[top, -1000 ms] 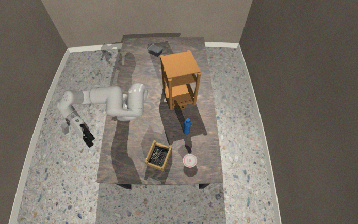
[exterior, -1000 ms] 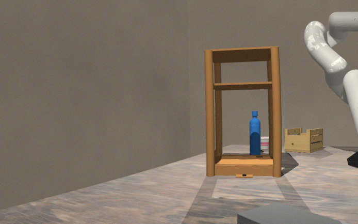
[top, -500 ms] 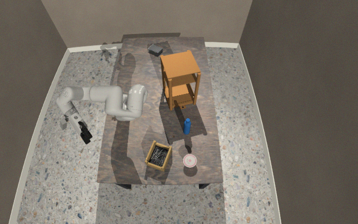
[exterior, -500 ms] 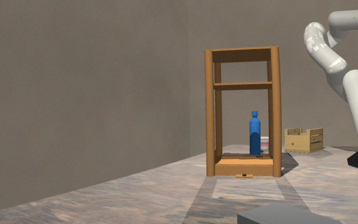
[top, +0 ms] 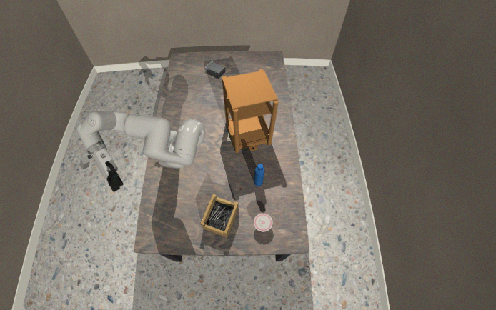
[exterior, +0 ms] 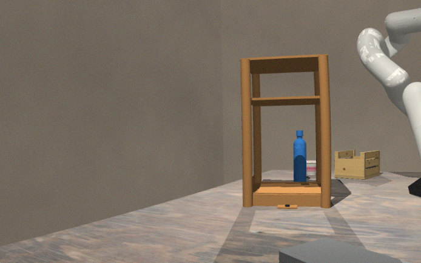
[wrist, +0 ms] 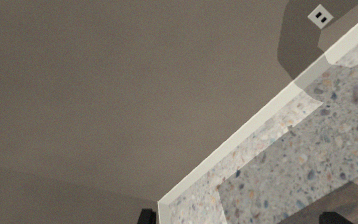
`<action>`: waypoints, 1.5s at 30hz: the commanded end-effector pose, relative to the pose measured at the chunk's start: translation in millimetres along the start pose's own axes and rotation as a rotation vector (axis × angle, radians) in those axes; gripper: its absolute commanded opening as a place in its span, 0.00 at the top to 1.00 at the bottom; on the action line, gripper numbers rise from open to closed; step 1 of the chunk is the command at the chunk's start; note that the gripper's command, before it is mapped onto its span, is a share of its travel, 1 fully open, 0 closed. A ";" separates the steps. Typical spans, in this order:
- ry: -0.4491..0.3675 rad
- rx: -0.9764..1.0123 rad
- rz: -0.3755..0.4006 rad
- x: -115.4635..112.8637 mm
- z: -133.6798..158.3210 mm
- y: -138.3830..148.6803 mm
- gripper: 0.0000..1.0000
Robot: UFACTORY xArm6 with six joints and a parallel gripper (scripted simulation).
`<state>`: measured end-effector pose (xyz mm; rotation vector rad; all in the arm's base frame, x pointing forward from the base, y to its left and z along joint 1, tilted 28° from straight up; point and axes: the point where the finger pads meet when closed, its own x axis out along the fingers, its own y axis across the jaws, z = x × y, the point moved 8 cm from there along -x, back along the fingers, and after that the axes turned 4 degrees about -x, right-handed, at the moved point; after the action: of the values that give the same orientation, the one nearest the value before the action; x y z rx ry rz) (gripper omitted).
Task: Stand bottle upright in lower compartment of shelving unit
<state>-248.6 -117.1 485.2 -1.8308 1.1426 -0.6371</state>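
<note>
A blue bottle [top: 259, 174] stands upright, cap up, on the wooden table, a little in front of the orange shelving unit [top: 249, 108]. In the exterior view the bottle [exterior: 299, 156] shows through the unit's frame [exterior: 284, 131], beyond its lower compartment, not inside it. My gripper [top: 113, 179] is open and empty, hanging off the table's left side over the floor, far from the bottle. The wrist view shows the wall with an outlet, the baseboard, the floor and a bit of the table, with the fingertips at the bottom edge.
A wooden crate [top: 219, 215] of dark metal parts sits near the table's front. A white and pink round dish [top: 262, 221] lies to its right. A grey block [top: 214, 68] lies behind the shelving unit. The arm's base [top: 182, 146] stands on the table's left side.
</note>
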 end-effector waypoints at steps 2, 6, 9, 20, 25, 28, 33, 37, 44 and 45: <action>0.024 0.009 0.075 -19.0 3.1 2.3 0.00; 0.033 0.014 0.104 -26.4 4.9 3.3 0.00; 0.049 0.024 0.150 -38.3 8.1 4.5 0.00; 0.113 0.074 0.339 -87.8 26.4 5.9 0.00; 0.132 0.093 0.395 -102.6 33.6 5.1 0.00; 0.153 0.115 0.453 -117.9 41.9 3.5 0.00; 0.188 0.157 0.552 -143.8 58.4 -0.9 0.00; 0.217 0.196 0.634 -164.6 74.1 -6.3 0.00; 0.255 0.254 0.738 -189.9 97.2 -15.7 0.00; 0.263 0.267 0.759 -194.7 102.2 -17.9 0.00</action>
<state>-257.4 76.0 454.8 -1.0839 1.6630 -0.5506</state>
